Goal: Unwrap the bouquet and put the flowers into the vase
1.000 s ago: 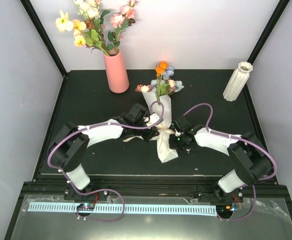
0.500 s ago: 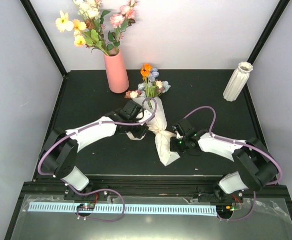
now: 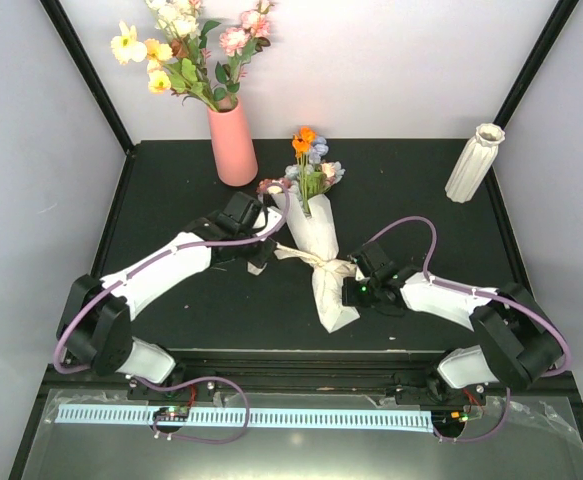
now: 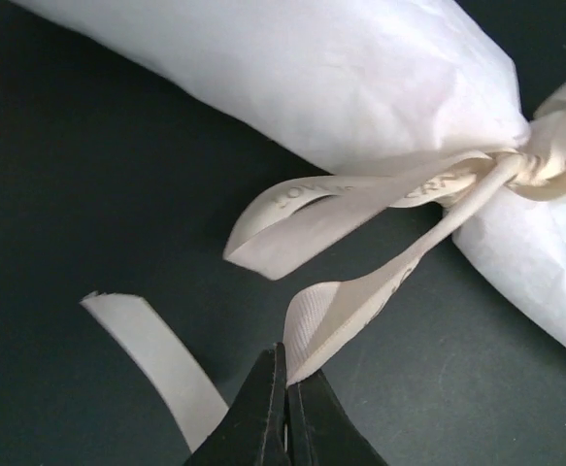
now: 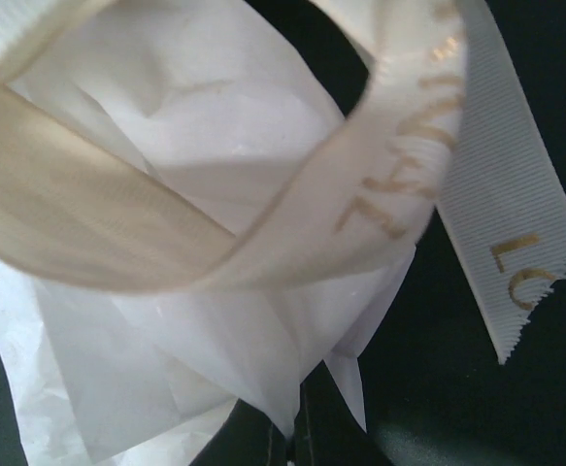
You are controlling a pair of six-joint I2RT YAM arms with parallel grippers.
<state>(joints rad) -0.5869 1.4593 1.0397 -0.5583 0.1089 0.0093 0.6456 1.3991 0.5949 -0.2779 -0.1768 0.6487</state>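
Observation:
The bouquet [image 3: 311,225] lies mid-table, its flowers [image 3: 311,160] pointing to the back and its white paper [image 4: 312,78] tied with a cream ribbon [image 4: 360,291] at the knot [image 4: 545,160]. My left gripper [image 3: 268,252] sits left of the knot, shut on one ribbon end [image 4: 287,374] that runs taut to the knot. My right gripper [image 3: 349,290] is at the bouquet's lower right, shut on a fold of the paper [image 5: 297,427]. A ribbon loop [image 5: 215,243] hangs before it. The white ribbed vase [image 3: 474,160] stands upright at the back right, apart from both arms.
A salmon-pink vase [image 3: 233,140] with yellow, pink and white flowers stands at the back left, close to the bouquet's heads. A loose ribbon tail [image 4: 156,354] lies on the dark mat by my left fingers. The black frame posts rise at both back corners.
My left gripper has drawn back to the left with the ribbon end, stretching it from the knot. The bouquet swung left, then partly back. The right gripper closed on the paper.

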